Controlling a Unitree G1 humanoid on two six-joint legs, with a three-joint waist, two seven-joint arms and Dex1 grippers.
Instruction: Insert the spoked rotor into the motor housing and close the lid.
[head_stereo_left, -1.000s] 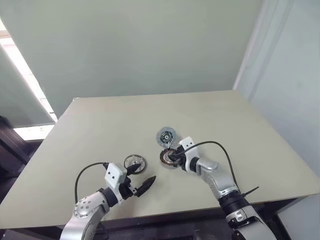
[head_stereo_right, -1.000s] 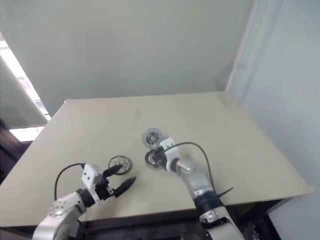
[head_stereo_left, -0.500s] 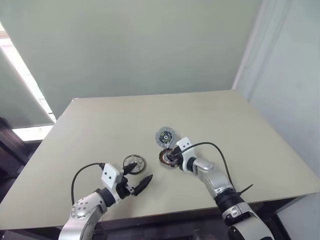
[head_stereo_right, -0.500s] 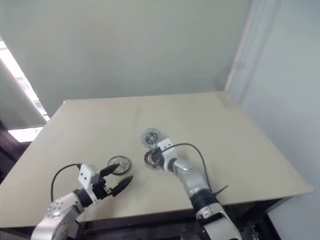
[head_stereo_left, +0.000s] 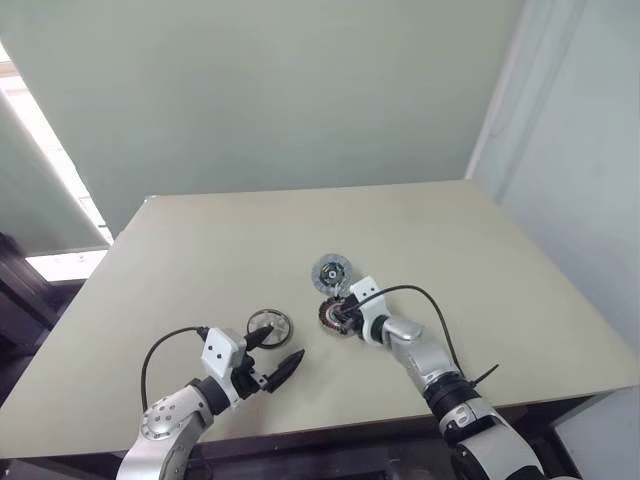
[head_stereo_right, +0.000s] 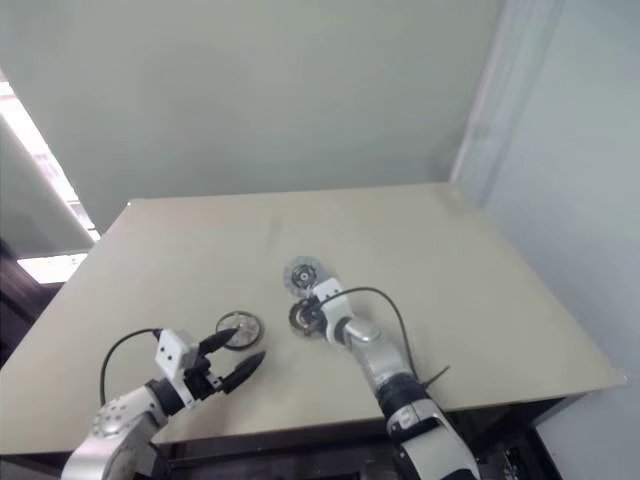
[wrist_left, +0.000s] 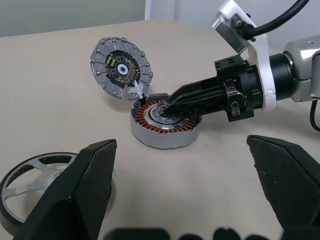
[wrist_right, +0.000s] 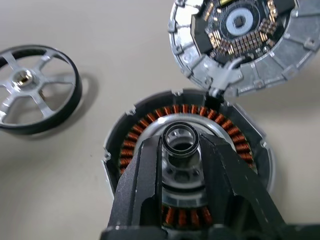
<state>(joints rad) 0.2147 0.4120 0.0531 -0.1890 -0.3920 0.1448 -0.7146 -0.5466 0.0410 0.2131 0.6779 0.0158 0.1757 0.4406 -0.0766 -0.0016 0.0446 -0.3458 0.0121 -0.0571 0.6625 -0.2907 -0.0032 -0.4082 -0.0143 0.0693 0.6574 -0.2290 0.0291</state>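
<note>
The motor housing (wrist_right: 187, 165) sits upright on the table — a squat silver casing, copper-brown windings ringing a silver centre with a small dark ring at its middle. Its lid (wrist_left: 121, 68), a notched grey-blue disc with a dark circuit-like face, leans tilted against the housing's far rim, joined by a pale wire. The spoked rotor (wrist_right: 36, 90) lies flat nearby — silver spokes, black rim, apart from both.

Even, soft daylight from a bright window at left; faint shadows, wrist close-ups sharp
</note>
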